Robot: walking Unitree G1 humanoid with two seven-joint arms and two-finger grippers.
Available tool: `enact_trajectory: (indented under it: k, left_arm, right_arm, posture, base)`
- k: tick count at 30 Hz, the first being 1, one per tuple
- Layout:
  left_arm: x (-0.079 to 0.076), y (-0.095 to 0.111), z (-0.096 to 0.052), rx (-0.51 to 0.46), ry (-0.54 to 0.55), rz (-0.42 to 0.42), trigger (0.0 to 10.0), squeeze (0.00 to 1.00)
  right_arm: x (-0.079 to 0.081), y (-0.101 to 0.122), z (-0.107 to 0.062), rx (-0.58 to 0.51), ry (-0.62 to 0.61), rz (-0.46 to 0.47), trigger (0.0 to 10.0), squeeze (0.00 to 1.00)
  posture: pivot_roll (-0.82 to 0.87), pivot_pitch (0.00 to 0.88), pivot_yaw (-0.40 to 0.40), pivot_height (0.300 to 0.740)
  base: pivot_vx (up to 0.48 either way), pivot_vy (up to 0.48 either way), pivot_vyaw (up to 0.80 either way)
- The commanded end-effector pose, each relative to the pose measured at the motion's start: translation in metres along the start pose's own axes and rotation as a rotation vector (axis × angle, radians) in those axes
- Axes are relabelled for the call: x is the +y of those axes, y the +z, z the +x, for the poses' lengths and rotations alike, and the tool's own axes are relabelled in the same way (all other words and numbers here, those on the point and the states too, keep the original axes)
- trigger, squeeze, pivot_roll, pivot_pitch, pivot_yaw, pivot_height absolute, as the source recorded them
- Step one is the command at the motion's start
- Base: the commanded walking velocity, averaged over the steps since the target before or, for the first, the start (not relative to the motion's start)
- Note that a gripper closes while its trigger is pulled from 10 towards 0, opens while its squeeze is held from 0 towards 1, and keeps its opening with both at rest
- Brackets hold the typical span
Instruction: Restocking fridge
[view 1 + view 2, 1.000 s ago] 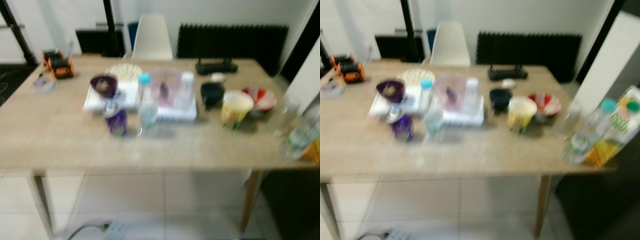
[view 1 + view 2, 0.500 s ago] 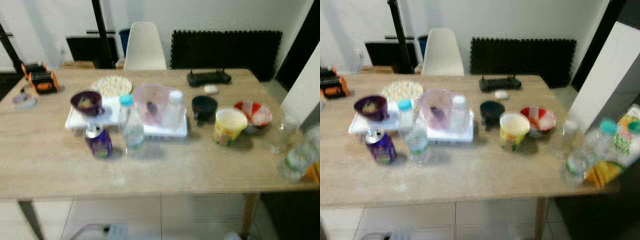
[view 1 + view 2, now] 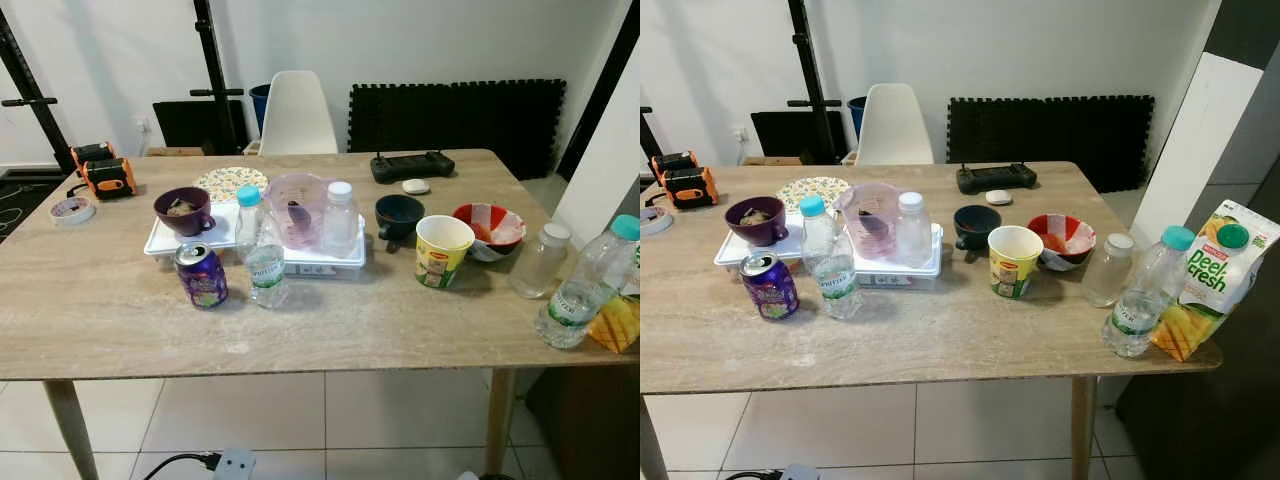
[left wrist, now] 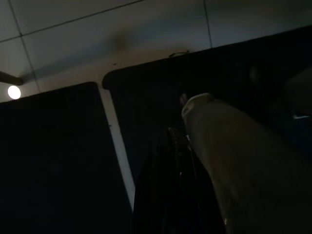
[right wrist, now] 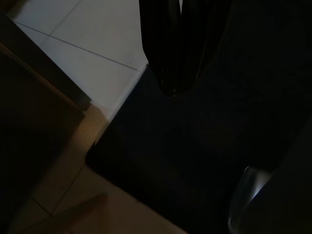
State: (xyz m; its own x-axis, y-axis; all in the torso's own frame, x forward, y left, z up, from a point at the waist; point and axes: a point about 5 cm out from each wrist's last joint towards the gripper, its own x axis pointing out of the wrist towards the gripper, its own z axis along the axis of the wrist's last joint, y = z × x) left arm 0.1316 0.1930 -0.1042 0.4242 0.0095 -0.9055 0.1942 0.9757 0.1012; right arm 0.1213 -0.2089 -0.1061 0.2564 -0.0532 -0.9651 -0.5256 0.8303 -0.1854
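Observation:
On a wooden table (image 3: 940,340) stand a purple can (image 3: 769,286) and a blue-capped water bottle (image 3: 830,258) at the front left. Behind them a white tray (image 3: 902,270) holds a pink jug (image 3: 874,218) and a white-capped bottle (image 3: 912,230). At the table's right end are a juice carton (image 3: 1205,280), a teal-capped water bottle (image 3: 1145,292) and a small clear bottle (image 3: 1106,270). My right gripper (image 5: 176,90) hangs shut and low over floor tiles in the dark right wrist view. The left gripper (image 4: 178,141) is a dim black shape in shade.
Mid-table are a yellow cup (image 3: 1014,261), a red-white bowl (image 3: 1061,240) and a dark mug (image 3: 975,226). A purple bowl (image 3: 756,220), a patterned plate (image 3: 812,189), a black controller (image 3: 995,177) and orange-black gear (image 3: 684,185) sit further back. A white chair (image 3: 890,125) stands behind, a white panel (image 3: 1185,150) at right.
The whole picture has shifted and sharpened, so the camera has moved and settled; the juice carton shows more fully at the right. Nothing on the table has moved.

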Motion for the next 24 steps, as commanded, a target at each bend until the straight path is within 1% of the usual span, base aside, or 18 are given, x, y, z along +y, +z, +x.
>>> enact_trajectory:
  k: [1, 4, 8, 9, 11, 13, 14, 15, 16, 17, 18, 19, 20, 21, 23, 24]
  left_arm:
    - [-0.001, -0.005, -0.001, 0.017, 0.006, 0.004, 10.0, 0.0]
    - [0.003, -0.005, -0.001, 0.013, 0.033, 0.0, 10.0, 0.0]
    - [0.005, -0.005, -0.001, 0.014, 0.038, 0.0, 10.0, 0.0]
    - [0.009, -0.005, -0.002, 0.014, 0.053, -0.013, 10.0, 0.0]
    - [0.011, -0.006, -0.002, 0.013, 0.06, -0.022, 10.0, 0.0]
    - [0.018, -0.008, -0.003, 0.011, 0.101, -0.078, 10.0, 0.0]
    - [0.022, -0.009, -0.004, 0.008, 0.127, -0.119, 10.0, 0.0]
    - [0.022, -0.009, -0.004, 0.008, 0.127, -0.119, 10.0, 0.0]
    - [0.034, -0.011, -0.006, -0.002, 0.196, -0.226, 10.0, 0.0]
    - [0.034, -0.011, -0.006, -0.002, 0.196, -0.226, 10.0, 0.0]
    - [0.049, -0.015, -0.01, -0.017, 0.282, -0.336, 10.0, 0.49]
    - [0.062, -0.017, -0.013, -0.028, 0.353, -0.411, 10.0, 1.0]
    - [0.062, -0.017, -0.013, -0.028, 0.353, -0.411, 10.0, 1.0]
    - [0.075, -0.021, -0.018, -0.039, 0.428, -0.503, 10.0, 1.0]
    - [0.075, -0.021, -0.018, -0.039, 0.428, -0.503, 10.0, 1.0]
    - [0.096, -0.026, -0.026, -0.061, 0.541, -0.629, 10.0, 1.0]
  right_arm:
    - [0.0, 0.001, 0.0, 0.0, 0.004, 0.003, 10.0, 0.0]
    - [0.0, 0.0, 0.0, 0.001, 0.004, -0.002, 10.0, 0.0]
    - [0.0, 0.0, 0.0, 0.001, 0.004, -0.004, 10.0, 0.0]
    - [0.0, 0.0, 0.0, 0.002, 0.004, -0.005, 10.0, 0.0]
    - [0.0, 0.0, 0.0, 0.002, 0.004, -0.006, 10.0, 0.0]
    - [0.0, 0.0, 0.0, 0.002, 0.003, -0.008, 10.0, 0.0]
    - [0.0, 0.0, 0.0, 0.002, 0.003, -0.009, 10.0, 0.0]
    - [0.0, 0.0, 0.0, 0.002, 0.003, -0.009, 10.0, 0.0]
    - [0.0, 0.0, 0.0, 0.001, 0.003, -0.009, 10.0, 0.0]
    - [0.0, 0.0, 0.0, 0.001, 0.003, -0.009, 10.0, 0.0]
    - [0.0, 0.0, 0.0, 0.001, 0.003, -0.009, 10.0, 0.0]
    - [-0.001, 0.0, 0.0, 0.001, 0.003, -0.009, 10.0, 0.0]
    - [-0.001, 0.0, 0.0, 0.001, 0.003, -0.009, 10.0, 0.0]
    - [-0.001, 0.0, 0.0, 0.001, 0.003, -0.01, 10.0, 0.0]
    - [-0.001, 0.0, 0.0, 0.001, 0.003, -0.01, 10.0, 0.0]
    - [-0.001, 0.0, 0.0, 0.001, 0.003, -0.011, 10.0, 0.0]
  posture:
    - [-0.08, 0.0, -0.008, 0.74]
    - [-0.07, 0.0, -0.009, 0.74]
    - [-0.07, 0.0, -0.008, 0.74]
    - [-0.07, 0.0, -0.007, 0.74]
    - [-0.07, 0.0, -0.007, 0.74]
    - [-0.07, 0.0, -0.006, 0.74]
    - [-0.07, 0.0, -0.007, 0.74]
    - [-0.07, 0.0, -0.007, 0.74]
    - [-0.07, 0.0, -0.007, 0.74]
    - [-0.07, 0.0, -0.007, 0.74]
    - [-0.07, 0.0, -0.007, 0.74]
    - [-0.07, 0.0, -0.014, 0.74]
    - [-0.07, 0.0, -0.014, 0.74]
    - [-0.07, 0.0, -0.014, 0.74]
    - [-0.07, 0.0, -0.014, 0.74]
    - [-0.07, 0.0, -0.014, 0.74]
  base:
    - [0.0, -0.334, 0.0]
    - [0.0, 0.0, 0.0]
    - [0.0, 0.0, 0.0]
    - [0.0, 0.0, 0.0]
    - [0.0, 0.0, 0.0]
    - [0.0, 0.0, 0.0]
    - [0.0, 0.0, 0.0]
    - [0.0, 0.0, 0.0]
    - [0.0, 0.0, 0.0]
    - [0.0, 0.0, 0.0]
    - [0.0, 0.0, 0.0]
    - [0.0, 0.0, 0.0]
    - [0.0, 0.0, 0.0]
    - [0.0, 0.0, 0.0]
    - [0.0, 0.0, 0.0]
    - [0.0, 0.0, 0.0]
